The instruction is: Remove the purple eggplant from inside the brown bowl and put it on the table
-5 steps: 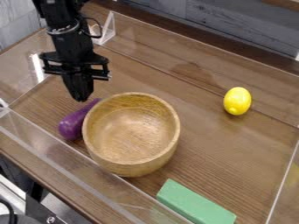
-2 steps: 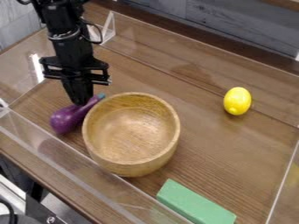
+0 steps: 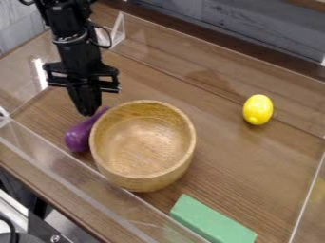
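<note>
The purple eggplant (image 3: 79,136) is outside the brown bowl (image 3: 191,142), slanted against the bowl's left side with its lower end on the table (image 3: 248,166). My gripper (image 3: 86,106) points straight down right over the eggplant's upper end. Its black fingers are closed together there and seem to pinch that tip. The contact itself is small and dark, so it is hard to make out. Nothing lies inside the bowl.
A yellow lemon (image 3: 258,109) lies on the table to the right of the bowl. A green rectangular block (image 3: 210,220) sits near the front edge. Clear acrylic walls (image 3: 38,157) border the tabletop, one close on the eggplant's left.
The gripper has stayed in place and shut. The eggplant's lower end swung out to the left, then came back close to the bowl's side.
</note>
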`<state>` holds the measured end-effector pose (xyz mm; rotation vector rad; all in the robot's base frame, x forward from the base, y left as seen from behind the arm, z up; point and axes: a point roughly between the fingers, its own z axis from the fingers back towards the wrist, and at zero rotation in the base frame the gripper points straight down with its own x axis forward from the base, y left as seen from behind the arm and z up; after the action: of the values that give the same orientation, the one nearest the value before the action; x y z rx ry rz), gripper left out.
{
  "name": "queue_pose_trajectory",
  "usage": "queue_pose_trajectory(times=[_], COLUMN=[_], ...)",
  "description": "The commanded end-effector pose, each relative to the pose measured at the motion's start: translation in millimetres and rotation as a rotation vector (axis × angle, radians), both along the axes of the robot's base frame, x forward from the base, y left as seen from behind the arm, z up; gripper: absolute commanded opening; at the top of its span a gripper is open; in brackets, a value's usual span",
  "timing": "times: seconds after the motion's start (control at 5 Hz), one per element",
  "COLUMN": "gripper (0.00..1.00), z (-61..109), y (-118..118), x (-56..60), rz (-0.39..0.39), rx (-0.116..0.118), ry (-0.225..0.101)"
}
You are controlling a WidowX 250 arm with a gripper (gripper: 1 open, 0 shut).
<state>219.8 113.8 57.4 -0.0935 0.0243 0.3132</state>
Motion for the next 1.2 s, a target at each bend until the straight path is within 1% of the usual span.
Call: queue_pose_trajectory(times=[0.0, 0.6, 1.0], gripper=[0.0, 0.0, 0.0], z=[8.1, 10.6, 9.1], y=[2.3, -0.4, -2.0], x=[6.6, 8.4, 9.7], rz=[-0.005, 0.002, 0.009], rx=[0.021, 0.017, 0.017], ry=[-0.029, -0.023, -0.015])
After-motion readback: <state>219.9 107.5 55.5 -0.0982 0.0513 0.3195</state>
